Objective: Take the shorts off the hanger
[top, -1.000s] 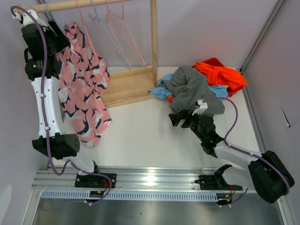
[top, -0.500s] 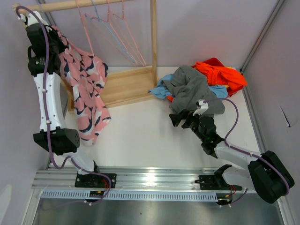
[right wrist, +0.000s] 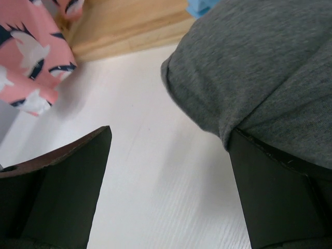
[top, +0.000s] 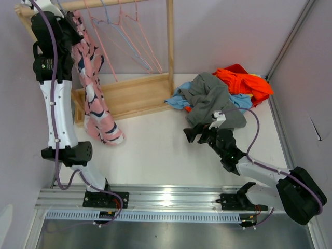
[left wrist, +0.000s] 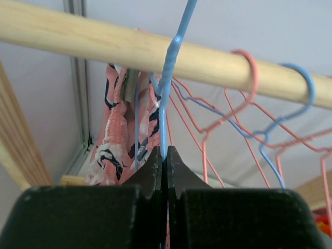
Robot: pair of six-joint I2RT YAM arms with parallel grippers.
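From above, the left arm reaches up to the far left corner, where the left end effector (top: 65, 26) sits at the wooden rail (top: 98, 5) of a clothes rack. From here I cannot tell how its jaws stand. The shorts (top: 91, 78), pink with a dark and white pattern, hang from the rail just beside that arm. Their lower end is bunched on the table (top: 155, 150) in front of the rack base (top: 140, 96). Several wire hangers (top: 132, 46) hang further along the rail. The right end effector (top: 194, 134) lies low over the table at the near edge of a clothes pile, with a grey garment (top: 212, 98) in front and an orange garment (top: 244, 80) behind.

In the left wrist view, the left end effector (left wrist: 165, 155) is pinched tight on the thin wire of a blue hanger (left wrist: 174, 67), whose neck rises to the rail. The shorts hang just behind the wire, below the rail. A pink hanger (left wrist: 244, 78) hooks over the rail to the right.

In the right wrist view, the right end effector (right wrist: 170, 135) is spread wide and holds nothing, with bare table between its fingers (right wrist: 57, 192). The grey garment touches the right-hand finger. A corner of the shorts shows at the upper left, well apart.
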